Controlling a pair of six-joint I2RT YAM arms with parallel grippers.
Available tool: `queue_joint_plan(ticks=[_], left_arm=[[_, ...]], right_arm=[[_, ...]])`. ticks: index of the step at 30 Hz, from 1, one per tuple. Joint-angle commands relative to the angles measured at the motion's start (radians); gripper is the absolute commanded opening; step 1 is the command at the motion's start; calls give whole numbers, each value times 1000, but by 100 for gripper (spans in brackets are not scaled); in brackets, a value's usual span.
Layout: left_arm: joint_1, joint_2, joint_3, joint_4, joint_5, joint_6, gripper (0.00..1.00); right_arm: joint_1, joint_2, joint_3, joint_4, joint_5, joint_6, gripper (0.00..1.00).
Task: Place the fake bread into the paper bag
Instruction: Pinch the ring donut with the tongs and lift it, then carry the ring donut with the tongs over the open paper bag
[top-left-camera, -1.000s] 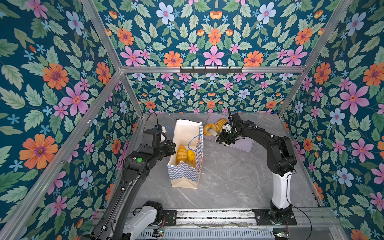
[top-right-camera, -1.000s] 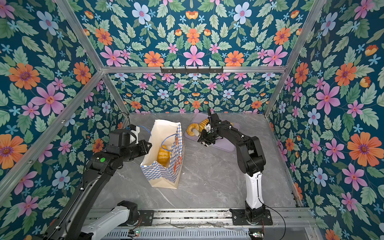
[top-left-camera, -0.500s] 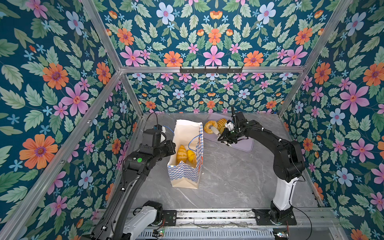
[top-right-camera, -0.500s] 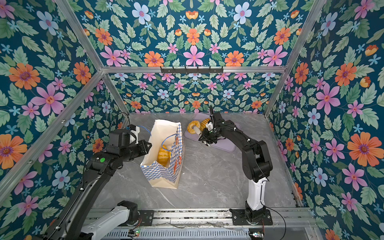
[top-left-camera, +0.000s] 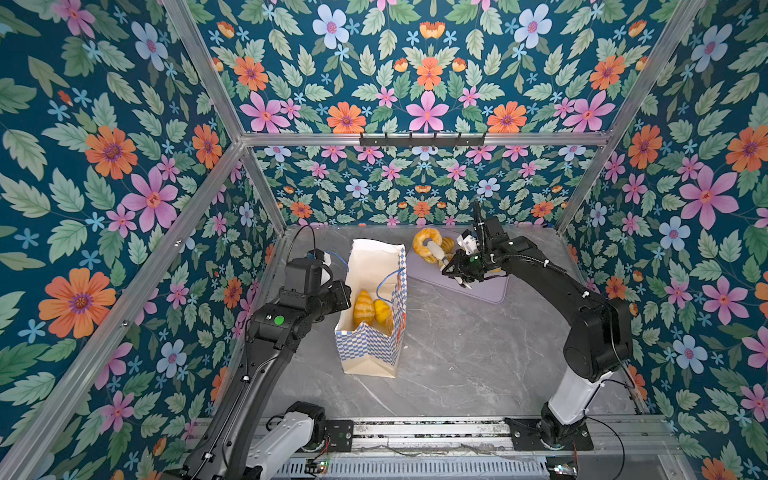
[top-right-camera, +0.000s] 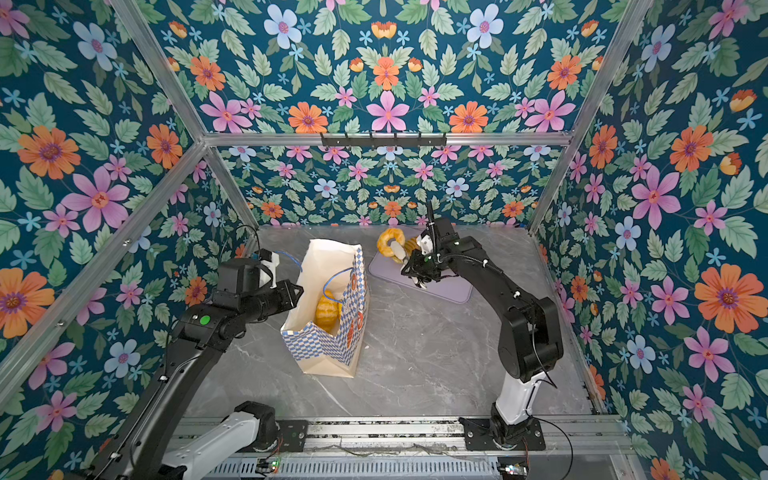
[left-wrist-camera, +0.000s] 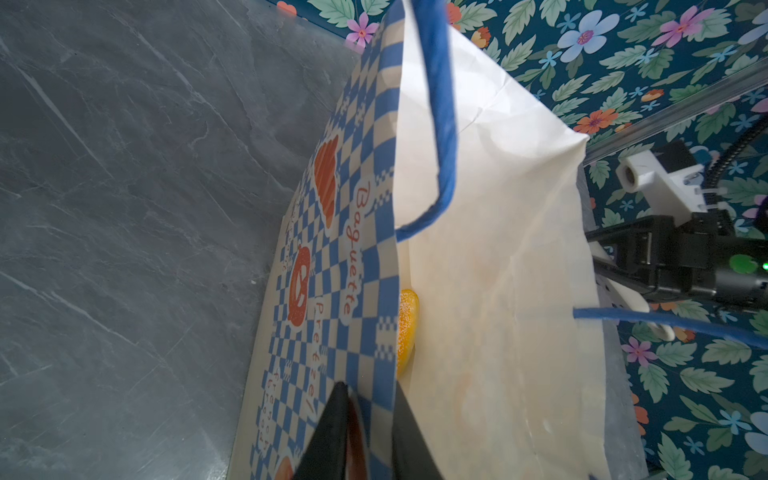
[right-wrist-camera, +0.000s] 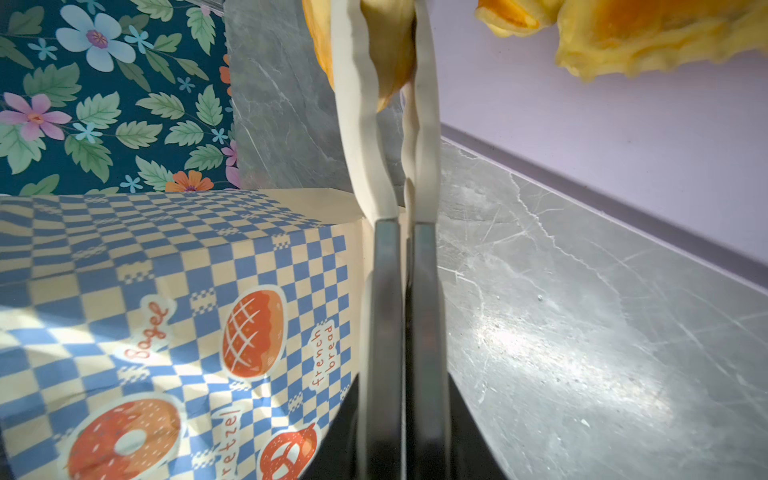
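Grey marble table (top-left-camera: 457, 353); my left gripper (left-wrist-camera: 368, 424) pinches the paper bag (top-left-camera: 370, 345) rim; my right gripper (top-left-camera: 437, 253), clamped on the ring donut (top-left-camera: 427, 241), is just beside the bag's far corner.

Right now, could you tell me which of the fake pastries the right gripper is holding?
The ring donut: the right gripper pinches its rim, while a pastry lies loose on the lilac tray and others sit inside the paper bag.

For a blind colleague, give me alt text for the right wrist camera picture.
The right gripper pinches a golden pastry. A blue checkered paper bag stands on the grey table nearby; another pastry lies on a lilac tray.
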Motion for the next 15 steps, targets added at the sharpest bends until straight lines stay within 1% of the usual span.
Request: queue_joint_plan(ticks=[1,11,15], left_arm=[[1,-4,3,6,-7,6,19],[1,-2,3,6,-2,6,20],[2,-3,3,6,0,7,20]], right_arm=[[2,-29,16,-14,14,-15,27],[6,-95,53,-60,26,-24,27],[20,-144,84,-88,37,-33,28]])
